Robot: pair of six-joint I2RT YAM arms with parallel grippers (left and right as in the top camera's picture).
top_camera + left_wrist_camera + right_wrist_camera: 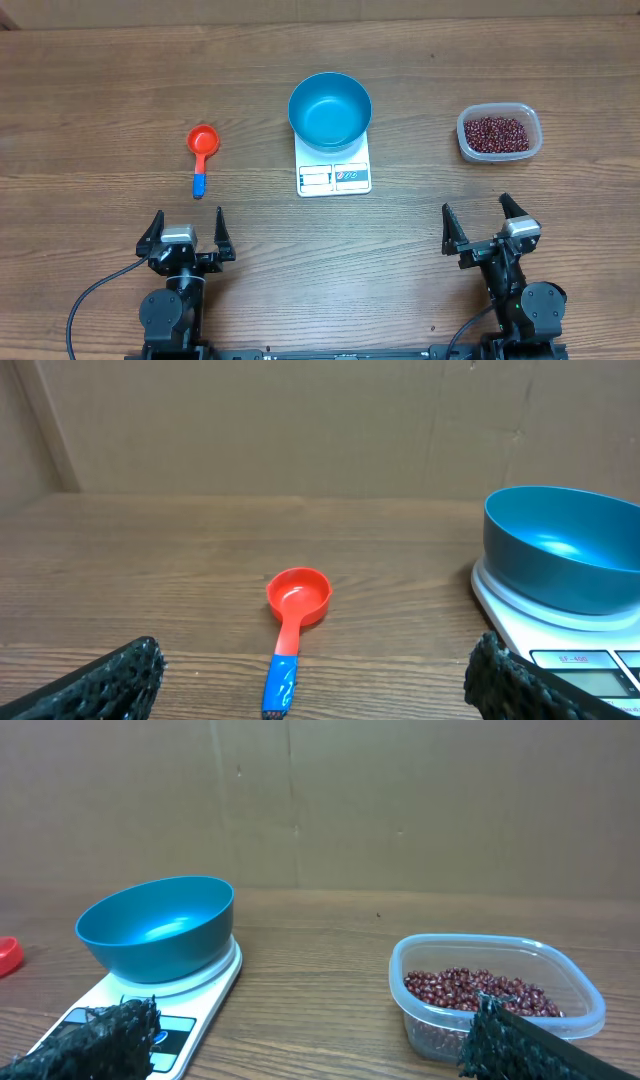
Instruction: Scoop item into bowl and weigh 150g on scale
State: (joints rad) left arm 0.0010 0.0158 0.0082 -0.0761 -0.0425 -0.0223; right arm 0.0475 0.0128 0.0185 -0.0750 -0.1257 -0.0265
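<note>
Scooping had not begun: left gripper point(188, 225) and right gripper point(477, 214) gaped wide, empty; beans point(494, 133) lay beyond the right fingers point(100, 1040), scoop point(203, 141) beyond the left, bowl point(330, 110) empty on the scale point(334, 177) between.

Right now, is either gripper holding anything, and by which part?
Nothing is held. The left gripper and right gripper both stand open and empty, short of the red blue-handled scoop.
</note>
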